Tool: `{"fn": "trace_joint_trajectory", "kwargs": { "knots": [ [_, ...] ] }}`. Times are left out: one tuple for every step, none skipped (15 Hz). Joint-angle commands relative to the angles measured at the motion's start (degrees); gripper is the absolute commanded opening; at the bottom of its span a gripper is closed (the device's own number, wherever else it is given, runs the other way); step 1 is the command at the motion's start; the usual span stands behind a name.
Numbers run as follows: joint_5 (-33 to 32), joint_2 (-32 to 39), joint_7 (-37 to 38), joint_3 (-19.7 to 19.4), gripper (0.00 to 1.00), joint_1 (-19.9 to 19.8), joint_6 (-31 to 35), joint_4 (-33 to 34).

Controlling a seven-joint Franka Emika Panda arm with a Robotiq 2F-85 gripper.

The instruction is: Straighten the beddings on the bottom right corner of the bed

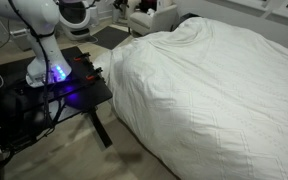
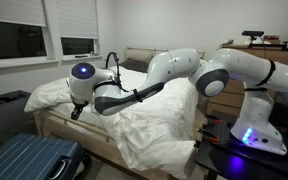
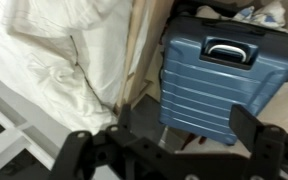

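Wrist view, beddings [image 3: 44,50] upper left, tool [image 3: 162,130] apart

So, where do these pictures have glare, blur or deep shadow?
In an exterior view the bedding is bright and nearly washed out, while the stand lies in shadow; in an exterior view the base light flares blue; in the wrist view the pincer is dark and out of focus, while the suitcase is sharp.

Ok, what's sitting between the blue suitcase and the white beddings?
In the wrist view, a tan strip, probably wood, runs between the suitcase and the beddings.
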Motion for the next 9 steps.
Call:
{"fn": "trace_joint_trajectory", "kwargs": {
  "knots": [
    [-1.25,3.17,5.90,-5.11,1.00,-2.34,-5.27,3.77],
    [-1.08,3.58,7.02,-6.25,1.00,-3.17,-6.97,3.56],
    [-0.79,3.87,8.20,-7.22,1.00,-3.75,-9.04,3.49],
    [-0.31,4.14,9.03,-7.79,1.00,-4.49,-11.41,3.19],
    [0.08,4.45,9.78,-8.20,1.00,-5.11,-13.98,3.12],
    [0.65,4.84,10.14,-8.13,1.00,-5.86,-16.64,3.05],
    [1.45,5.15,10.23,-7.68,1.00,-6.65,-19.49,2.98],
    [2.51,5.43,10.23,-6.96,1.00,-7.47,-22.36,3.02],
    [3.82,5.84,9.57,-6.08,1.00,-8.40,-24.91,3.14]
  ]
}}
